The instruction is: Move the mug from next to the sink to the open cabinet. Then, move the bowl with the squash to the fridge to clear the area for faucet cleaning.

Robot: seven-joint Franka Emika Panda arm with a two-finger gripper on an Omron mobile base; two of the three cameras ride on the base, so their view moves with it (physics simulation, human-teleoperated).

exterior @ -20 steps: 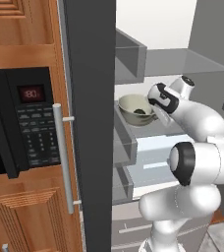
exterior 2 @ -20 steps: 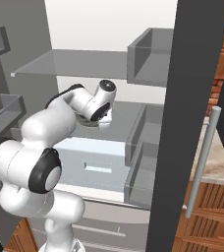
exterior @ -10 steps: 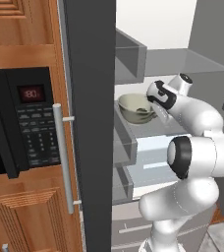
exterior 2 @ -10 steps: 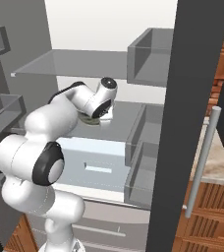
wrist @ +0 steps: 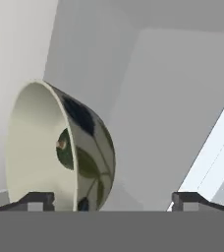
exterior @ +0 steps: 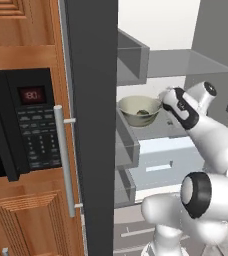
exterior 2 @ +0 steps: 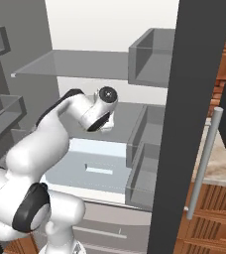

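Inside the fridge, on the middle shelf, the bowl sits upright with the squash a dark lump at its bottom. The gripper is at the bowl's right rim in the left base view, and the hand view shows its two fingertips spread wide, both outside the bowl's wall, with clear space between each tip and the rim. So the jaws are released and nothing is grasped; the bowl appears to rest on the shelf under its own weight. The arm reaches in from below, its wrist bent toward the shelf, as the right base view also shows. Judging by this, the second half of the task is nearly finished: bowl and squash are in the fridge, and what seems left is only to draw the hand back out without nudging the rim. The fridge door stands open beside the microwave. The mug, sink and cabinet are off to one side of these views, so whether the first half was done cannot be told from here. A careless pull-out could tip the bowl, since the tips are still close beside it.
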